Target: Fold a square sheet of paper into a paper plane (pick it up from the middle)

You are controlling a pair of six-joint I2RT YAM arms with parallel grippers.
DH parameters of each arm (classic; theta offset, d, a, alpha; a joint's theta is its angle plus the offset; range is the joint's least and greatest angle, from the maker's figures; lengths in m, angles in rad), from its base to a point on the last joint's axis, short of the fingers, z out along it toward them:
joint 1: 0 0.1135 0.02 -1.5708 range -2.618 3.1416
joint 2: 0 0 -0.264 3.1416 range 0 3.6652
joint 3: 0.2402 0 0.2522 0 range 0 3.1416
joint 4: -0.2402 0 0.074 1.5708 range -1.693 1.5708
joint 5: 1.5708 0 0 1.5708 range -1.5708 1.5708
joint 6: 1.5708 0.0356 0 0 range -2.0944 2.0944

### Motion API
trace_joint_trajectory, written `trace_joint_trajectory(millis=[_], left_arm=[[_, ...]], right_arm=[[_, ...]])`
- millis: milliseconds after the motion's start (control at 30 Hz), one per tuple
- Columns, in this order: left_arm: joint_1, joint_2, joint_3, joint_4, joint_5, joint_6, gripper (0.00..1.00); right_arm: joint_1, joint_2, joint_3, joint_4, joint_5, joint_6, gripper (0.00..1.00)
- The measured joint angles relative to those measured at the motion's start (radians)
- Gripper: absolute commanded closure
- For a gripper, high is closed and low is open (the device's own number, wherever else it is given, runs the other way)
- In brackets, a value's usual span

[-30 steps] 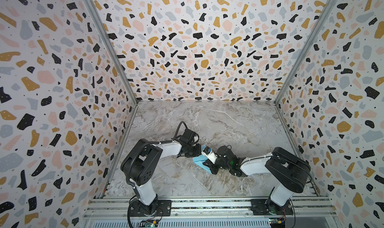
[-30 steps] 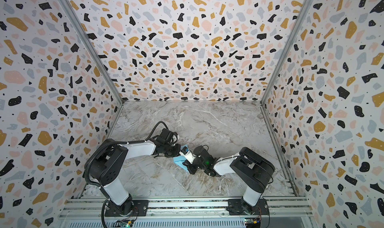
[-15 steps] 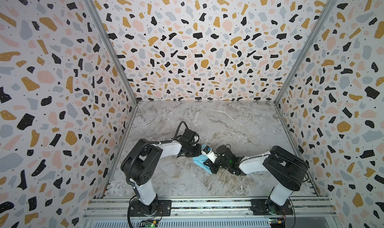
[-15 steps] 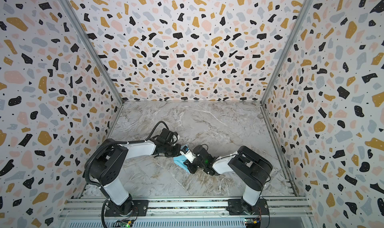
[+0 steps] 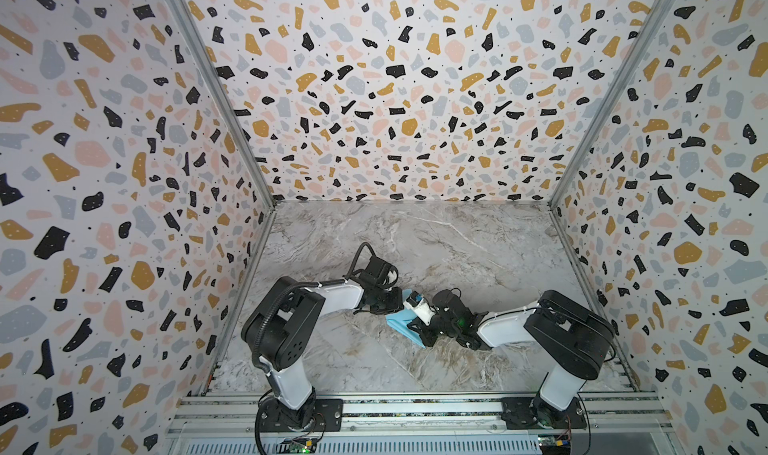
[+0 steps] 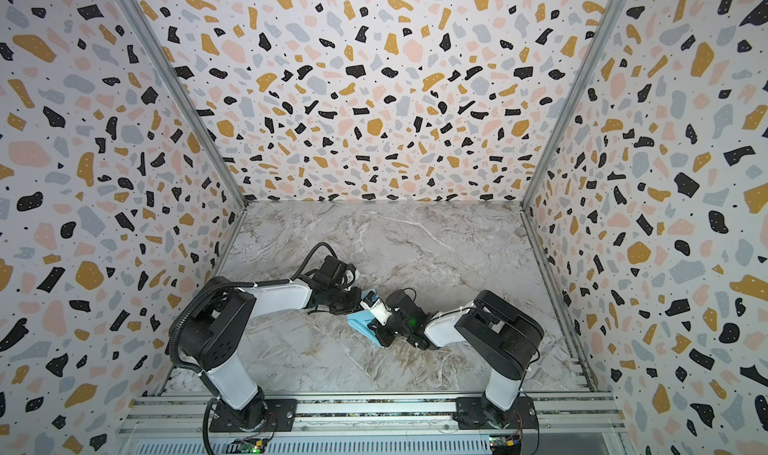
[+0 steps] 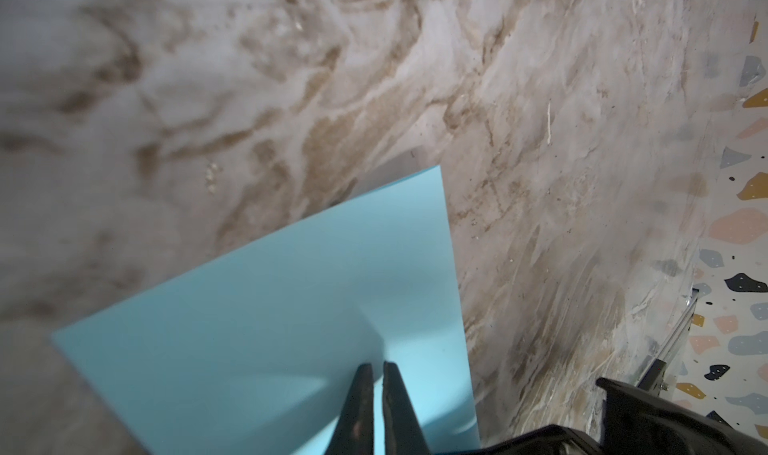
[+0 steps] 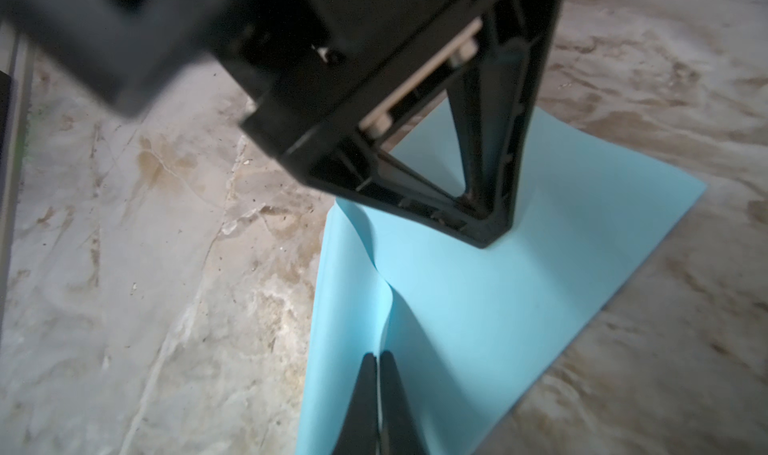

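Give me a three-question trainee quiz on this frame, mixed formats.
1. True or false: the square sheet of paper lies completely flat.
2. The right gripper is shut on: A) a raised ridge of the sheet; B) a pencil; C) nothing.
3. Fill in: the left gripper has its tips resting on the ___.
Key: 1 false; 2 A; 3 sheet.

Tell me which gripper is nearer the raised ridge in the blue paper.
Right. The right gripper pinches the ridge of the square sheet of paper between its jaws; the left gripper rests on flat paper beside it.
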Motion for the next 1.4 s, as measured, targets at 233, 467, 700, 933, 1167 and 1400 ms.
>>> trace_joint_trajectory(millis=[233,467,700,933,1167,1400], left_arm=[[0.058,-0.014,0.002,-0.029,-0.001,0.008,0.89],[0.059,-0.012,0.002,-0.045,-0.003,0.024,0.94],[0.059,-0.008,0.001,-0.053,-0.01,0.051,0.97],[0.059,-0.007,0.001,-0.053,-0.01,0.06,0.97],[0.059,-0.007,0.001,-0.053,-0.009,0.06,0.97],[0.059,-0.007,0.001,-0.053,-0.009,0.06,0.98]], right_arm=[[0.0,0.0,0.0,0.0,-0.003,0.0,0.98],[-0.001,0.0,0.0,0.0,-0.003,0.001,0.98],[-0.005,0.0,0.0,0.0,-0.003,0.008,0.98],[-0.008,0.0,0.003,-0.003,-0.003,0.014,0.98],[-0.008,0.002,0.004,-0.005,-0.003,0.016,0.98],[-0.008,0.008,0.013,-0.008,-0.002,0.019,0.97]])
